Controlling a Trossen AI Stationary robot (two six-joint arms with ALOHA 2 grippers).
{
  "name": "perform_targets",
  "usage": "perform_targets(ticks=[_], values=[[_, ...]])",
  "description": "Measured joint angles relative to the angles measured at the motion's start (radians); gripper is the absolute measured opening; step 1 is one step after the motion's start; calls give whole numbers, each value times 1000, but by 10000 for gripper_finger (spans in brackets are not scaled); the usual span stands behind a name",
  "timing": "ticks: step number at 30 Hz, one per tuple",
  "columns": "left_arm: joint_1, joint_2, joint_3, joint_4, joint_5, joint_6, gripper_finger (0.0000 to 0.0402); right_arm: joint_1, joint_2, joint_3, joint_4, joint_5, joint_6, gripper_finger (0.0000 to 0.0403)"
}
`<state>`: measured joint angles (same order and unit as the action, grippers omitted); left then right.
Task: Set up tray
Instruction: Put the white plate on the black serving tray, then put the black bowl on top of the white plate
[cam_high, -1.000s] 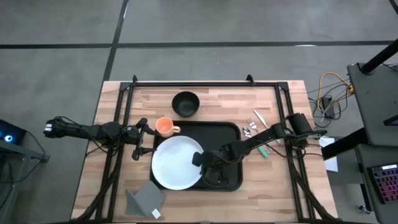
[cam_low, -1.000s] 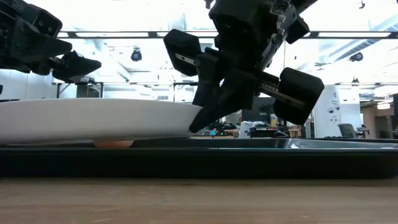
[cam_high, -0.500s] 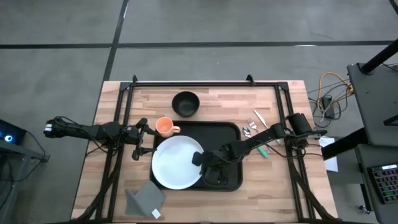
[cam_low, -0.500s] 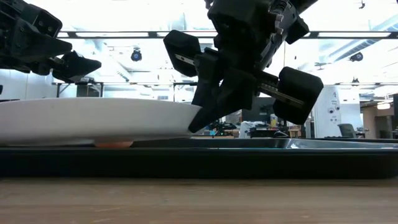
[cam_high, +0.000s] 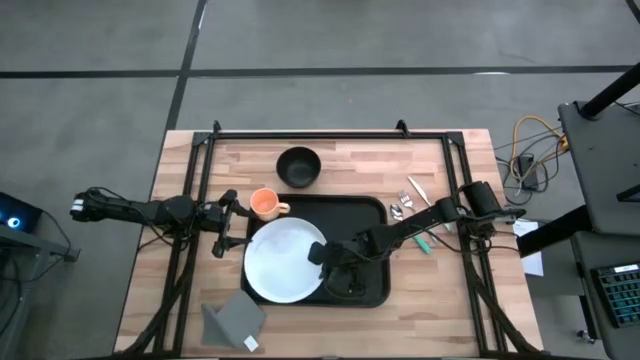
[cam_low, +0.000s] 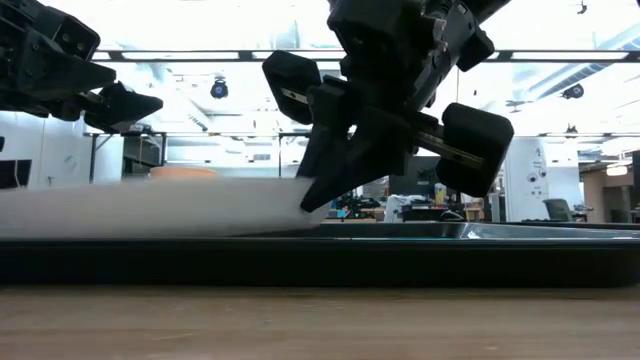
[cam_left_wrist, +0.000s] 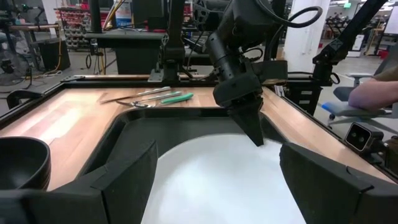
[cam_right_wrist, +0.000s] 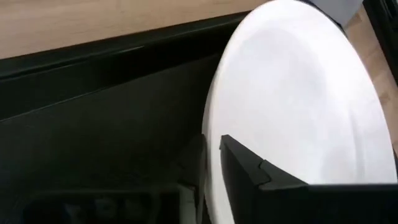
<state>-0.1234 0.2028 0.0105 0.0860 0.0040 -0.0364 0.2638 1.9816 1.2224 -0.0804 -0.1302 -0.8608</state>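
Note:
The black tray (cam_high: 365, 215) lies mid-table. A white plate (cam_high: 285, 262) sits over its left half, its left edge reaching past the tray's rim. My right gripper (cam_high: 322, 256) is starting to open at the plate's right rim. In the low view the plate (cam_low: 150, 205) is a blurred band just above the tray (cam_low: 400, 255). My left gripper (cam_high: 228, 222) is open and level just left of the plate, touching nothing. In its wrist view the wide-spread fingers frame the plate (cam_left_wrist: 230, 180). My right gripper is still at the plate's rim on its right side (cam_right_wrist: 214, 149), one finger (cam_right_wrist: 255, 171) on the upper face and the other below the edge. It comes slanting down from the table's right. The plate lies nearly flat, low over the tray.
An orange cup (cam_high: 264, 203) stands at the tray's far left corner, and a black bowl (cam_high: 298, 166) sits beyond it. Cutlery (cam_high: 410, 200) lies right of the tray. A grey folded napkin (cam_high: 235, 322) is near the front edge. A person's bare knee shows beyond the table.
The plate has sunk toward the tray. In the low view the orange cup showed under its lifted left part before and now shows above its rim, and the plate is blurred. My right gripper was shut on the rim and is now starting to open.

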Motion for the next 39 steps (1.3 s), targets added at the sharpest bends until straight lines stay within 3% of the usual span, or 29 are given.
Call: perform_targets(ticks=[9, 23, 31, 36, 39], values=[[0, 0, 0, 0, 0, 0, 315, -2, 1, 0, 20, 0, 17, 92], [0, 0, 0, 0, 0, 0, 315, -2, -9, 0, -14, 2, 79, 140], [0, 0, 0, 0, 0, 0, 315, -13, -15, 14, -63, 102, 128, 153], [0, 0, 0, 0, 0, 0, 315, -51, -15, 48, -157, 90, 151, 149], [0, 0, 0, 0, 0, 0, 315, -84, -15, 61, -199, 22, 155, 146]])
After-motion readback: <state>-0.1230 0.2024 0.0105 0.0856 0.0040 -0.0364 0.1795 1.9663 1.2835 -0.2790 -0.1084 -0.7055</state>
